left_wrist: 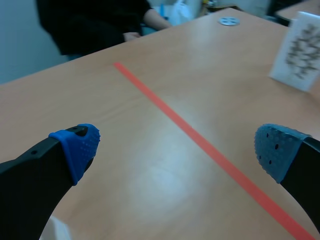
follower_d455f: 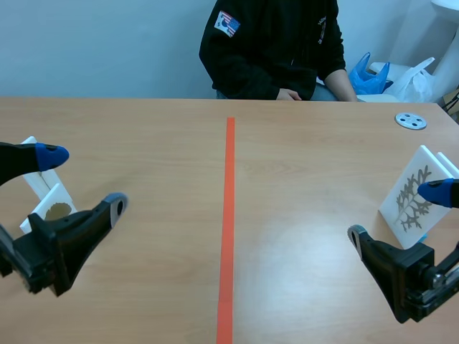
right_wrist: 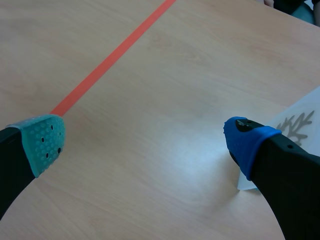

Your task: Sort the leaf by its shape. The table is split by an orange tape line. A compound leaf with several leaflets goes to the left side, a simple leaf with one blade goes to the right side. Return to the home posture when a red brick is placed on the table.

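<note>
Test lab: tape-marked table (follower_d455f: 143, 129), person (follower_d455f: 272, 43) opposite.

Smooth wood table (follower_d455f: 165, 287), slight sheen; matt tape (follower_d455f: 229, 215) (orange)

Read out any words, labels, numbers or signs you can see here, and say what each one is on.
No text can be read anywhere.
Sleeve patch: a flag-like emblem, no legible lettering.
Faint marks on the jacket chest: too small to read.
Right card: a branching leaf picture, no writing.
Left card: a leaf picture, no writing visible.
</note>
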Robot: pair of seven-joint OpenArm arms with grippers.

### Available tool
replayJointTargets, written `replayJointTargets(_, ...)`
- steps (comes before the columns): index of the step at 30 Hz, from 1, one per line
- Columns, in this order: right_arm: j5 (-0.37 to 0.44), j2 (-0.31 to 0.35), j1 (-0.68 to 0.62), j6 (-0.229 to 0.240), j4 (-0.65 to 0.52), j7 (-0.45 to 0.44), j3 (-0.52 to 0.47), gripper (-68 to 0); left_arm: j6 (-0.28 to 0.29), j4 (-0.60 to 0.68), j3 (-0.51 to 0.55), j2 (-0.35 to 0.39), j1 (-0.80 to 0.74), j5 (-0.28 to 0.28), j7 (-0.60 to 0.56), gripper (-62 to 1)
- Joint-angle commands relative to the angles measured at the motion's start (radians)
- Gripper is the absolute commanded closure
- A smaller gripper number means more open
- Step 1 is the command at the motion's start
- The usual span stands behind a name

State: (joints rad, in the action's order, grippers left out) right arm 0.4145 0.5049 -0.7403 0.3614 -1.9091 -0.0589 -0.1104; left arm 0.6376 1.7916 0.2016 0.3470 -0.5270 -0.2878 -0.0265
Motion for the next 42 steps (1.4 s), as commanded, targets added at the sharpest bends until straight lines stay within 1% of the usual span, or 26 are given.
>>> replayJointTargets(1, 0.004, 0.005, 0.011, -0.003, -0.016, -0.014, -0.016, -67.9, 0.011, 0.012, 0.001, 0.003, -0.014, -0.016, 0.002, -62.3)
replayJointTargets(5, 0.003, 0.005, 0.011, -0.003, -0.016, -0.008, -0.016, -67.9, 0.013, 0.056, -0.005, 0.003, -0.070, -0.100, 0.072, -62.3)
replayJointTargets(9, 0.004, 0.004, 0.011, -0.002, -0.016, 0.000, -0.021, -67.9, 0.012, 0.069, -0.042, 0.003, -0.102, -0.111, 0.144, -62.3)
replayJointTargets(12, 0.004, 0.001, 0.009, -0.002, -0.023, 0.003, -0.037, -67.9, 0.000, 0.069, -0.076, 0.003, -0.113, -0.113, 0.164, -62.3)
replayJointTargets(16, 0.004, -0.001, 0.009, -0.002, -0.023, 0.004, -0.047, -67.9, -0.102, 0.068, -0.110, 0.003, -0.101, -0.113, 0.166, -62.3)
replayJointTargets(22, 0.004, -0.001, 0.009, -0.002, -0.023, 0.005, -0.047, -67.9, -0.181, 0.068, -0.111, 0.003, -0.090, -0.113, 0.184, -62.3)
replayJointTargets(42, 0.004, -0.001, 0.009, -0.002, -0.023, 0.008, -0.047, -67.9, -0.183, 0.068, -0.111, 0.003, -0.090, -0.113, 0.183, -62.3)
